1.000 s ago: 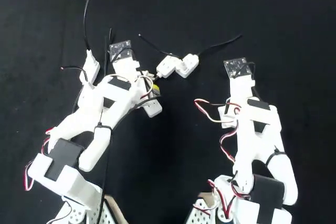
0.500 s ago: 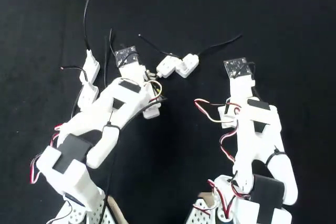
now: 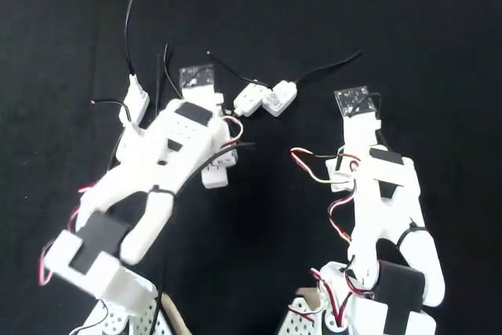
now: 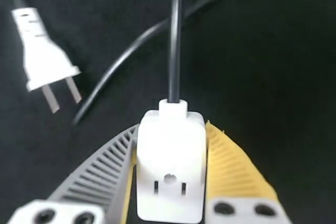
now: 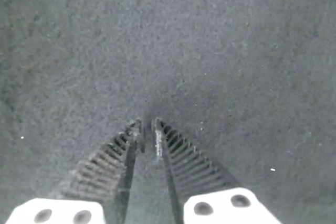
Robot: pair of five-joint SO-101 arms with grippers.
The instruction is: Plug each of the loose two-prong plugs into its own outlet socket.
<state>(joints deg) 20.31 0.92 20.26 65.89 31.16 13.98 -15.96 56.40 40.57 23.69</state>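
High view: the left arm point(image 3: 176, 135) has moved its gripper slightly away from the joined pair on the worktop point(image 3: 439, 45). The right arm point(image 3: 376, 186) has not moved. Left wrist view: the left gripper point(image 4: 170, 129) is clenched on the socket point(image 4: 170, 177), with the plug lying near. Right wrist view: the right gripper point(image 5: 148, 127) is closed and empty. The socket looks secured, but mating it with the plug remains to be done.
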